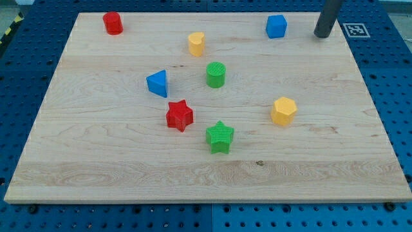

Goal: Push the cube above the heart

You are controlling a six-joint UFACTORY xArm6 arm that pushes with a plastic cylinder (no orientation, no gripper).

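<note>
The blue cube point(277, 26) sits near the view's top, right of centre. The yellow heart point(196, 44) lies to its left and a little lower. My tip point(322, 35) is at the view's top right, a short way to the right of the blue cube and apart from it. The heart is far to the left of my tip.
A red cylinder point(112, 22) is at the top left. A green cylinder point(216, 75), blue triangle point(158, 83), red star point(179, 115) and green star point(220, 136) cluster mid-board. A yellow hexagon point(283, 111) lies at the right. A marker tag point(355, 29) is at the top right corner.
</note>
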